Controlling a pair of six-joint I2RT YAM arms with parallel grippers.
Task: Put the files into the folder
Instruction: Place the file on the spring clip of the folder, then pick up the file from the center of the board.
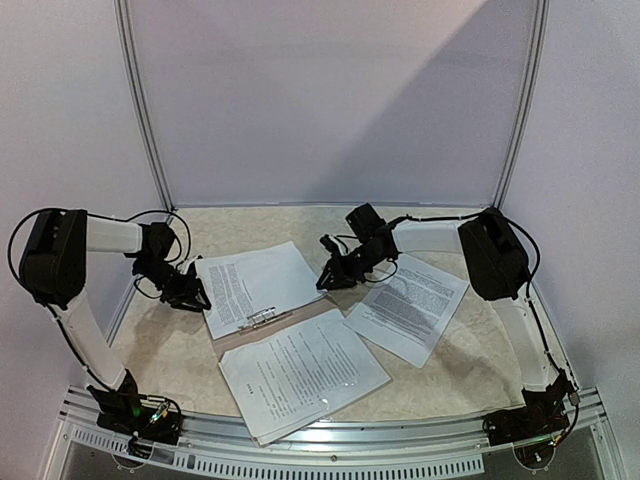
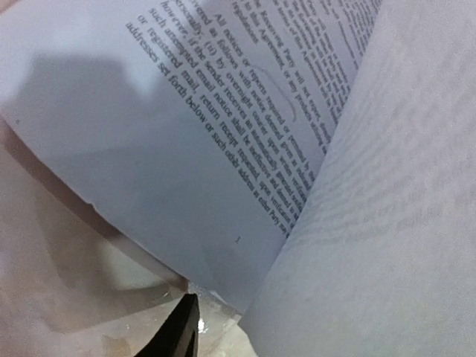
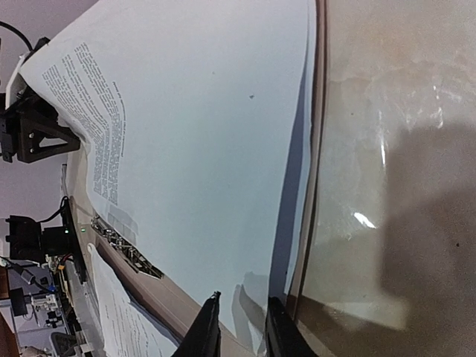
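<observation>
Three files | folder mostly covered | left gripper mostly hidden, wrist view

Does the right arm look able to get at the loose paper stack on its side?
Probably yes: the loose stack lies uncovered on the table, just beside the right gripper, with nothing between them.

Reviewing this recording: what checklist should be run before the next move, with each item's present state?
1. Folder lying open: ok.
2. Far sheet on the folder's far half: ok.
3. Right-hand file inside the folder: not ok, it lies on the table beside it.
4. Left gripper holding the far sheet: cannot tell.
5. Right gripper at that sheet's edge: ok; whether its jaws pinch it, cannot tell.
</observation>
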